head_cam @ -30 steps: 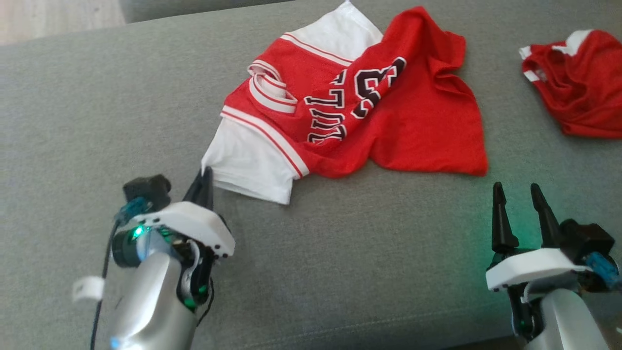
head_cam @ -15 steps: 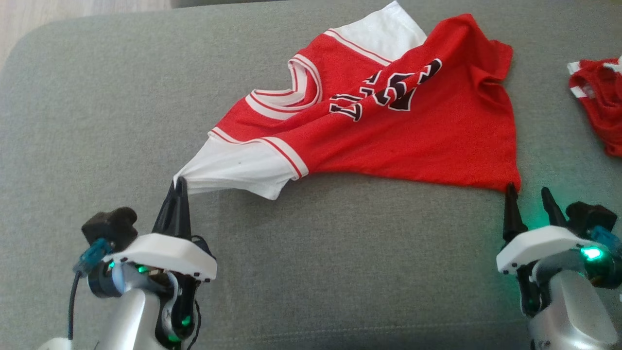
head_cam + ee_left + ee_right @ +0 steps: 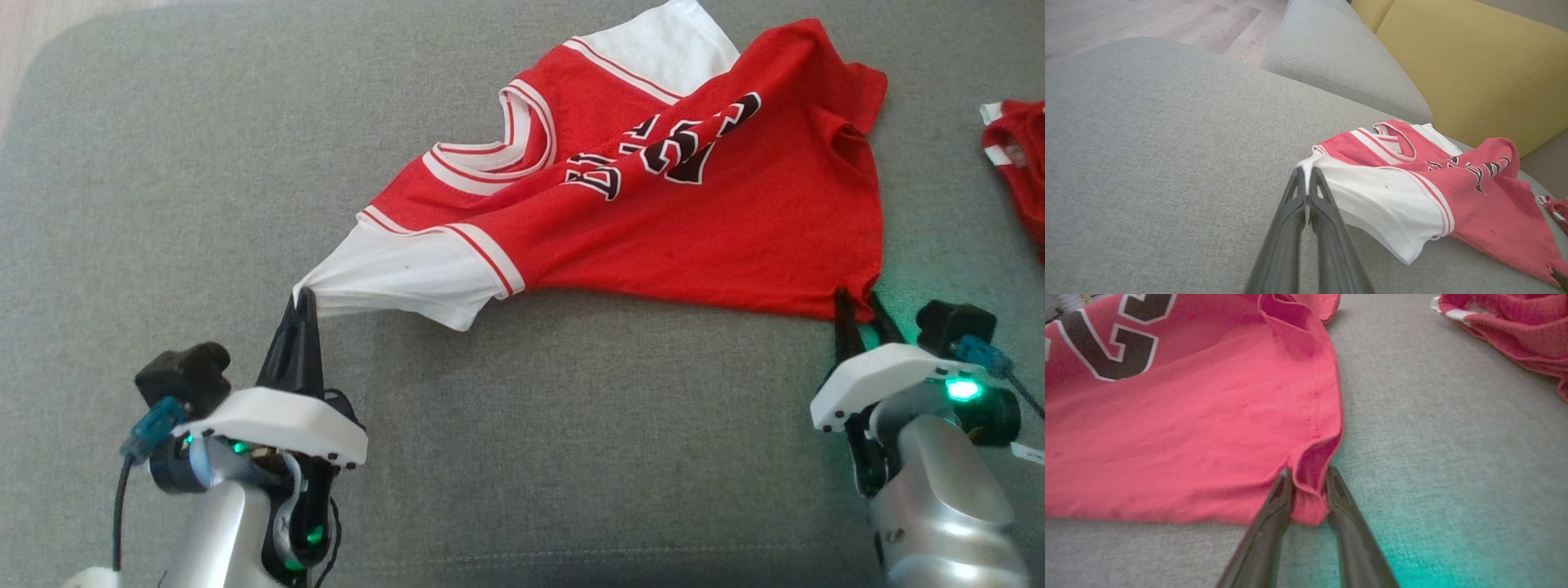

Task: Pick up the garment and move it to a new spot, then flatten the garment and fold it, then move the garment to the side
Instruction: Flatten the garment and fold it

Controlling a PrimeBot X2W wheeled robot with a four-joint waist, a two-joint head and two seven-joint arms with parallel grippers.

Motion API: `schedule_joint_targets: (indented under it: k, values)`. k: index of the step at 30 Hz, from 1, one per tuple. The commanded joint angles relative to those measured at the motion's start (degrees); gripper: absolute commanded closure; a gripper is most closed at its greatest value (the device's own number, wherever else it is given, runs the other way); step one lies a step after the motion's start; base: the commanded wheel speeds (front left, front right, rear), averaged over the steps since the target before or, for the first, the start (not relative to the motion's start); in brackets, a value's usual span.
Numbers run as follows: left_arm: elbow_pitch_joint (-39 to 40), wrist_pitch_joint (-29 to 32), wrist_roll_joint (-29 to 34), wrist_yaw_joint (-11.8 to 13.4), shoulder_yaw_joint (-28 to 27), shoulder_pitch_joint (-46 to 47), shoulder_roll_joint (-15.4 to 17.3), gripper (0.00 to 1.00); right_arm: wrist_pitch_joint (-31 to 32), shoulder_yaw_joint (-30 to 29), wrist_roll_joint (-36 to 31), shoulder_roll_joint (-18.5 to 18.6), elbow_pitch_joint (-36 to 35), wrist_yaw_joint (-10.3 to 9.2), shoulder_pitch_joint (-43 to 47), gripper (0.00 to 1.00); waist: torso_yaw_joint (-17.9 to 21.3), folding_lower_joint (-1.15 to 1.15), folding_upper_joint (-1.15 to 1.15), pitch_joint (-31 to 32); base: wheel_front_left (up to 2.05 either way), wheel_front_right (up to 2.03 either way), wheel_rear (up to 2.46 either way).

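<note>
- Jersey (image 3: 653, 229) spread mid-cushion (image 3: 163, 163), long axis running gripper to gripper, lying beyond both sets of fingertips.
- Left gripper (image 3: 304, 298) clenched on white sleeve (image 3: 408, 278) tip.
- Right gripper (image 3: 857, 299) straddling red hem corner (image 3: 1310, 490); clamped yet or not, cannot tell.

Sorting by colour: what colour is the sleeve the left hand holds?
White sleeve with red seam stripes; best in left wrist view.

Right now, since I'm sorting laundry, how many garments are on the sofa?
2. The red-and-white jersey lies spread centrally on the grey cushion; a second red garment sits crumpled at the right edge, partly cut off. Others may lie out of view.
</note>
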State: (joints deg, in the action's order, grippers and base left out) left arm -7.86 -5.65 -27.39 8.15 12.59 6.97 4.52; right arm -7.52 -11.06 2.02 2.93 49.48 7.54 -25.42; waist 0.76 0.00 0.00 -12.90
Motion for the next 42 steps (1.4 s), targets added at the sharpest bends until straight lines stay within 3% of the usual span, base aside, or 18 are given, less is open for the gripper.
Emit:
schedule_joint_targets:
  k: [1, 2, 8, 15, 24, 33, 38, 42]
  values:
    - [2.1, -0.5, -0.5, 0.3, -1.6, 0.9, 0.6, 1.0, 1.0, 2.1, 0.3, -0.1, 0.3, -0.05, -0.1, 0.77, 0.1, 0.0, 0.0, 0.1, 0.0, 0.0, 0.0]
    - [2.1, -0.7, -0.6, 0.3, -1.6, 0.9, 0.6, 1.0, 1.1, 2.3, 0.6, -0.1, 0.4, -0.05, -0.1, 1.0, 0.1, 0.0, 0.0, 0.2, 0.0, 0.0, 0.0]
    - [3.2, -2.6, -1.6, -0.2, -2.2, 1.3, 0.4, 1.0, -1.8, 4.5, 4.0, -0.1, -2.3, -0.05, -0.5, 1.0, 0.9, 0.0, 0.0, 1.2, 0.0, 0.0, 0.0]
    - [7.4, -5.9, -4.3, -2.0, -3.6, 2.2, 0.0, 1.0, -4.1, 7.3, 5.5, -0.1, -11.1, -0.05, -0.3, 1.0, 2.2, 0.0, 0.0, 3.8, 0.0, 0.0, 0.0]
    - [21.8, -6.3, -2.6, -1.6, -5.7, 4.9, 2.6, 1.0, -1.2, 8.8, 4.5, 0.1, -37.2, -0.05, 2.8, 1.0, 4.0, 0.0, 0.0, 10.3, 0.0, 0.0, 0.0]
    - [41.1, 1.5, 2.9, 0.2, -6.8, 12.9, 8.9, 1.0, 5.8, 8.7, 3.6, 2.9, -67.0, -0.05, 4.8, 1.0, 4.8, 0.0, 0.0, 13.6, 0.0, 0.0, 0.0]
    - [48.0, 6.9, 4.8, 0.1, -7.7, 20.3, 12.3, 1.0, 10.1, 8.7, 2.6, 4.5, -76.8, -0.05, 4.7, 1.0, 4.8, 0.0, 0.0, 13.4, 0.0, 0.0, 0.0]
    - [47.5, 11.0, 5.0, -0.2, -8.2, 25.3, 14.5, 1.0, 13.2, 8.5, 2.9, 5.2, -80.5, -0.05, 5.1, 1.0, 4.4, 0.0, 0.0, 11.8, 0.0, 0.0, 0.0]
